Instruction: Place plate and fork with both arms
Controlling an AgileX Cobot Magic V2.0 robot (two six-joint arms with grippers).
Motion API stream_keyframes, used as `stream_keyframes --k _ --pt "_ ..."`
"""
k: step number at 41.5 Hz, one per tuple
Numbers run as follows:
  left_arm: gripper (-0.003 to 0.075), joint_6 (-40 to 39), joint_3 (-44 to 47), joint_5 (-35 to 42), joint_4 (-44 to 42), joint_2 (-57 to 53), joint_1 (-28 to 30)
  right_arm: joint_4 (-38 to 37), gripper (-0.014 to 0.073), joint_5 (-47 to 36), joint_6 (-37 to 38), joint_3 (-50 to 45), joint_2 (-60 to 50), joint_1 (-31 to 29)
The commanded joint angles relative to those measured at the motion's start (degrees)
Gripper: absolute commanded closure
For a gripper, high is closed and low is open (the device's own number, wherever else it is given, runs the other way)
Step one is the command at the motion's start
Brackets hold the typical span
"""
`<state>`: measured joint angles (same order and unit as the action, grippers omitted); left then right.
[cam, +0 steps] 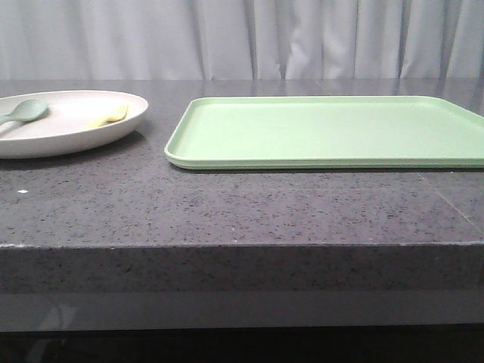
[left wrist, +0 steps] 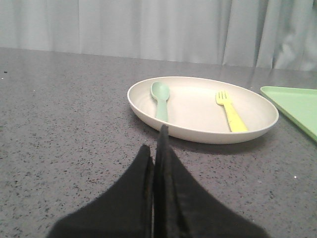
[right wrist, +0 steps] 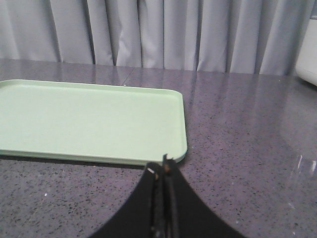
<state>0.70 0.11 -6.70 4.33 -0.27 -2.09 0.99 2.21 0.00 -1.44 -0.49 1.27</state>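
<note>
The off-white plate (cam: 72, 140) sits on the grey counter at the far left; it also shows in the left wrist view (left wrist: 198, 131). In it lie the pale-yellow fork (cam: 111, 116) (left wrist: 230, 115) and a grey-green spoon (cam: 23, 112) (left wrist: 161, 98). My left gripper (left wrist: 154, 144) is shut and empty, a little short of the plate's near rim. My right gripper (right wrist: 161, 168) is shut and empty, by the near right corner of the light-green tray (right wrist: 89, 119). Neither gripper shows in the front view.
The light-green tray (cam: 333, 130) lies flat to the right of the plate, with a small gap between them. Grey curtains hang behind the counter. The counter's front edge (cam: 242, 246) runs across the front view. A white object (right wrist: 308, 59) stands at the far right.
</note>
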Motion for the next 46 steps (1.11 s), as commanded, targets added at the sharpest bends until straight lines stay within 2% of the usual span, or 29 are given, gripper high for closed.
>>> stream_keyframes --k 1,14,19,26,37,46 --pt "0.0741 -0.7 0.54 4.96 -0.03 -1.29 -0.26 -0.38 0.0662 -4.7 -0.44 0.2 -1.16 -0.27" --pt "0.0741 -0.7 0.54 8.09 0.18 -1.29 -0.26 -0.38 0.0662 -9.64 -0.44 0.2 -1.16 -0.27" --pt "0.0741 -0.7 0.21 10.33 3.07 -1.29 -0.26 -0.32 0.0662 -11.61 -0.44 0.2 -1.16 -0.27" --pt "0.0741 -0.7 -5.19 9.79 4.16 -1.29 -0.26 -0.32 0.0662 -9.69 -0.39 4.02 -1.16 -0.27" --pt "0.0741 -0.7 -24.98 -5.07 0.45 3.66 -0.26 -0.32 0.0662 5.76 -0.39 21.26 1.48 -0.27" --pt "0.0741 -0.7 -38.83 -19.51 -0.07 15.27 -0.26 -0.32 0.0662 16.93 -0.39 32.94 9.37 -0.27"
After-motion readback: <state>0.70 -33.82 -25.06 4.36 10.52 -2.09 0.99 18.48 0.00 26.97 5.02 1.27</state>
